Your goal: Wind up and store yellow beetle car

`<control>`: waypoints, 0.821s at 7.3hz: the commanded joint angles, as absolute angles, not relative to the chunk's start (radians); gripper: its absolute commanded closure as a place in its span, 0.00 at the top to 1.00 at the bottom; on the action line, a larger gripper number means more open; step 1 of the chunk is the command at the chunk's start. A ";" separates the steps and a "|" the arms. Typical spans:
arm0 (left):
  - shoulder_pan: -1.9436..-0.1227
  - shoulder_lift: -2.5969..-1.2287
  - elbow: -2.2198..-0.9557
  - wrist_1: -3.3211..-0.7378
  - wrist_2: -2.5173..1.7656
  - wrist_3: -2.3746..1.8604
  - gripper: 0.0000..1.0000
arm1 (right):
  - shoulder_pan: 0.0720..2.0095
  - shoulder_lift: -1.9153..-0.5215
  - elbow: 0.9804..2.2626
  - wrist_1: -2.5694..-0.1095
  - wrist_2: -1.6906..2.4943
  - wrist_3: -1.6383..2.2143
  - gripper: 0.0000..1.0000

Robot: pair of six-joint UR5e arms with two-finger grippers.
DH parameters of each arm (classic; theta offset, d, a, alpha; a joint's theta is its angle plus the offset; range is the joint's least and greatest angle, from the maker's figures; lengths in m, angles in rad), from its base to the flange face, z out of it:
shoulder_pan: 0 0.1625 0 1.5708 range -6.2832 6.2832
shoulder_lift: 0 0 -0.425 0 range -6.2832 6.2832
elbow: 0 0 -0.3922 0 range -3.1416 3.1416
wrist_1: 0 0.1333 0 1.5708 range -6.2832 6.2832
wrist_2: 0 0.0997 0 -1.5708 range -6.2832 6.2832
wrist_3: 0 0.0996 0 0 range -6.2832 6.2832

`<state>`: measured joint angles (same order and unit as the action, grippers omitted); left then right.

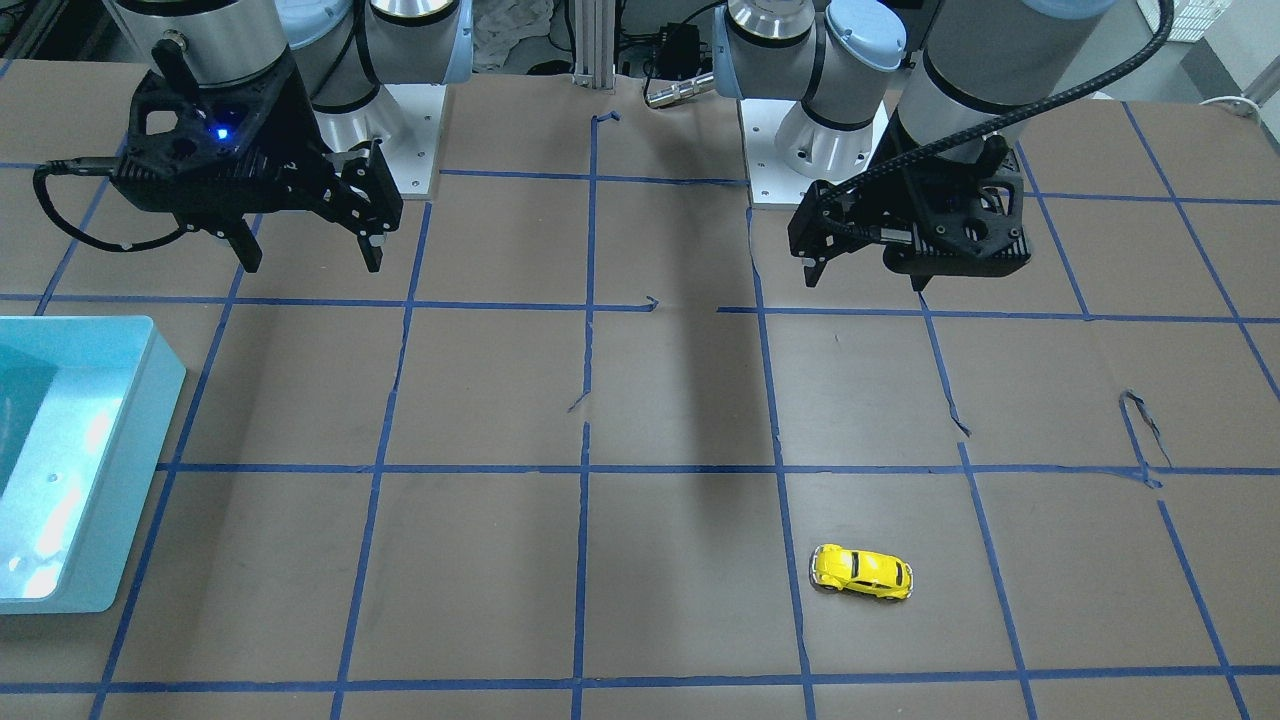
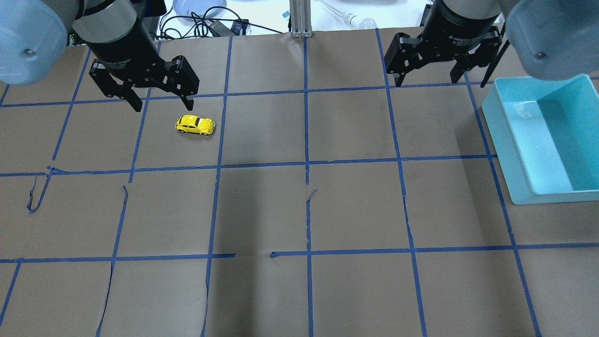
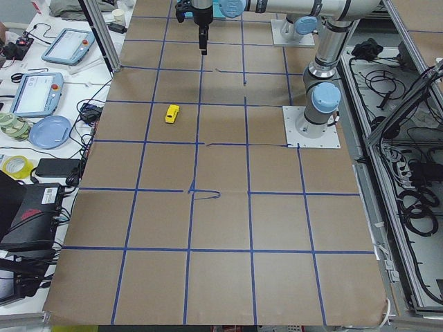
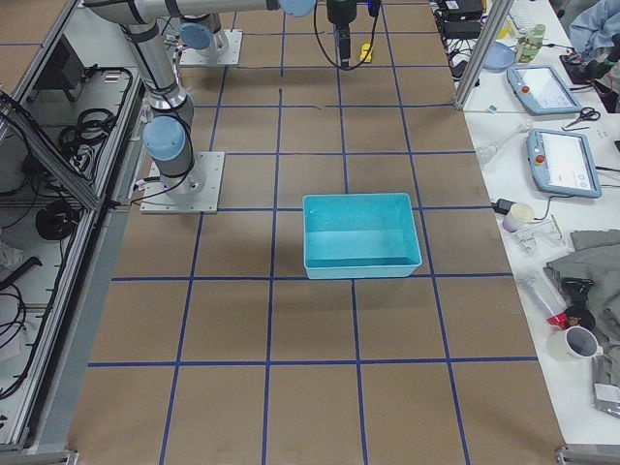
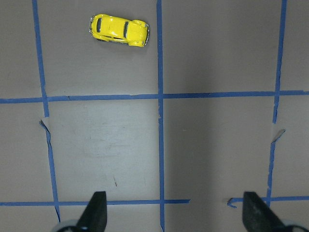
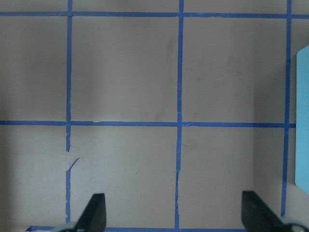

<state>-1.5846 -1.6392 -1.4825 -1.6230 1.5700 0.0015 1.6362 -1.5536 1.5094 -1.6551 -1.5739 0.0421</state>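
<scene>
While both arms hang above worktop (image 2: pixel 355 210), yellow beetle car (image 2: pixel 195 125) sits on its wheels on robot's left half, inside 1 taped square, close to blue tape line (image 2: pixel 221 135). Left pincer (image 2: pixel 163 105) raised near car, not touching it, jaws spread wide, gripping nothing. Right pincer (image 2: pixel 426 83) likewise wide apart, gripping nothing, raised beside teal bin (image 2: pixel 507 140). Bin rests on robot's right side, well apart from car.
</scene>
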 commanded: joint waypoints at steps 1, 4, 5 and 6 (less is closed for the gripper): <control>-1.585 -1.640 -1.483 -1.621 1.568 0.002 1.00 | 1.635 -1.554 1.509 -1.655 -1.574 0.041 1.00; -1.580 -1.646 -1.483 -1.620 1.565 -0.002 1.00 | 1.637 -1.554 1.509 -1.655 -1.574 0.041 1.00; -1.580 -1.647 -1.483 -1.620 1.566 -0.002 1.00 | 1.637 -1.554 1.509 -1.655 -1.574 0.041 1.00; -1.580 -1.649 -1.483 -1.620 1.566 -0.002 1.00 | 1.637 -1.554 1.509 -1.654 -1.574 0.041 1.00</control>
